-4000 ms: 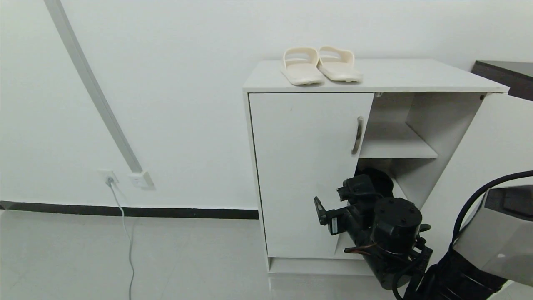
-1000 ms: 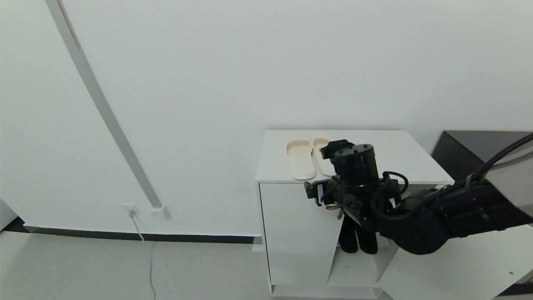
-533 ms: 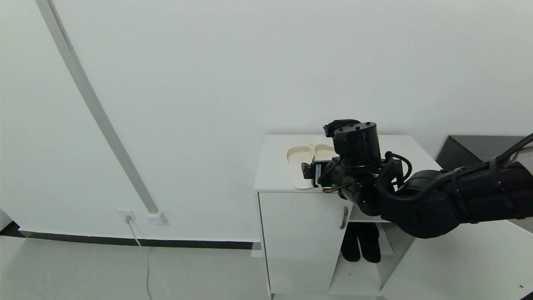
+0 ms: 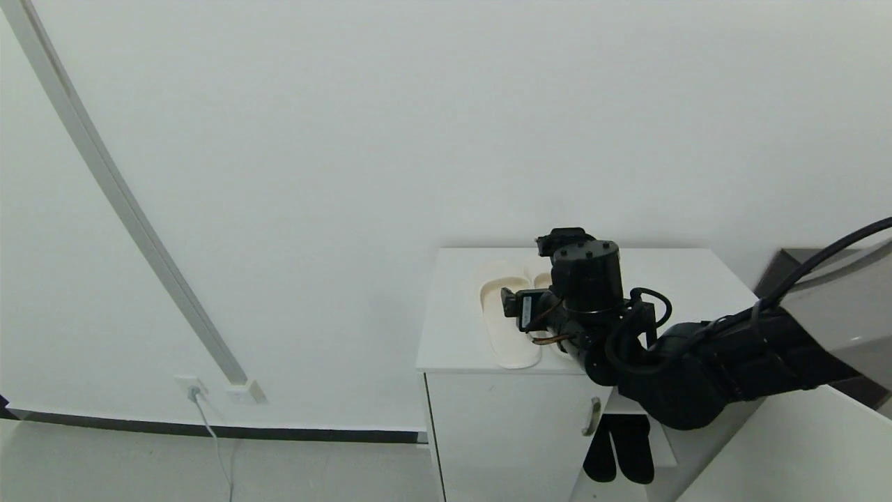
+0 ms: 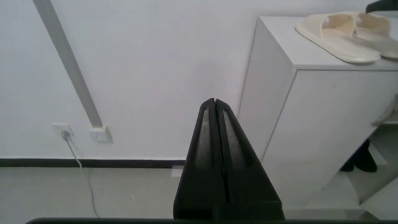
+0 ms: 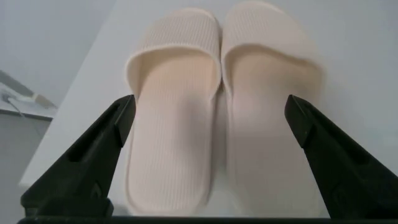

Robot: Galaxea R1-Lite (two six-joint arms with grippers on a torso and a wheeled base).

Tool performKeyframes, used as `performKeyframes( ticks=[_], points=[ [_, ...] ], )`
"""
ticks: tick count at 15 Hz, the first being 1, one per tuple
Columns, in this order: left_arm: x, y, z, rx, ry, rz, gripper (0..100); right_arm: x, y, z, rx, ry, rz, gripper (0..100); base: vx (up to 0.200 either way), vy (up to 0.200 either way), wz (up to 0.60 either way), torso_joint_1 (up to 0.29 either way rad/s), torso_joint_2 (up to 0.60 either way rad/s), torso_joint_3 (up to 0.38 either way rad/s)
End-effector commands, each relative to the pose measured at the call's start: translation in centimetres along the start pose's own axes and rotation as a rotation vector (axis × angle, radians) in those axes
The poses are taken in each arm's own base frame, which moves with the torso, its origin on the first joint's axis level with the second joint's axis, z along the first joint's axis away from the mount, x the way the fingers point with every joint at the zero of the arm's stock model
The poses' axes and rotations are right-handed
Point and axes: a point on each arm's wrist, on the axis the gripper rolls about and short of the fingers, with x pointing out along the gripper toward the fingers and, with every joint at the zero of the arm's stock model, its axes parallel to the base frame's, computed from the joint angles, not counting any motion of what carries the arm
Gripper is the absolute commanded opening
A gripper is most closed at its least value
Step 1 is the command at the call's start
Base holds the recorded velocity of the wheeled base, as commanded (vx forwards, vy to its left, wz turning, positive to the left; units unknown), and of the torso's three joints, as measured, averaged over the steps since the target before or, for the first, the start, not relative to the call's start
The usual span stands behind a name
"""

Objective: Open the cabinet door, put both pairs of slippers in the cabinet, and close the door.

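Well apart from the cabinet (image 4: 460, 348), left gripper (image 5: 214, 109) is pressed shut. Cream slippers (image 4: 512, 324) lie on top, long axes 12-to-6; right gripper (image 6: 209, 109), the nearer, brackets both with fingers wide. Black slippers (image 4: 620, 446) sit inside, at their 5 o'clock.

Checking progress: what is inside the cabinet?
Black slippers stand in the open right side of the cabinet. The shut left door hides the rest; the arm covers the upper part.
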Motion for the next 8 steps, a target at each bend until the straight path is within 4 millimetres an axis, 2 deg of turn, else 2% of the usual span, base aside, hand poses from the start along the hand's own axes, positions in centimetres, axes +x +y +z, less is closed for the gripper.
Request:
performKeyframes(
  ticks=[1,8],
  points=[
    [0.0,0.0,0.0,-0.001,-0.001,0.003,0,1.8,-0.4,-2.6,-0.041,0.030,-0.021,100,0.000,0.000,0.00,0.000,0.00,0.000],
    [0.0,0.0,0.0,-0.002,-0.001,0.003,0,5.7,-1.2,-3.9,-0.046,0.012,-0.050,100,0.000,0.000,0.00,0.000,0.00,0.000]
  ],
)
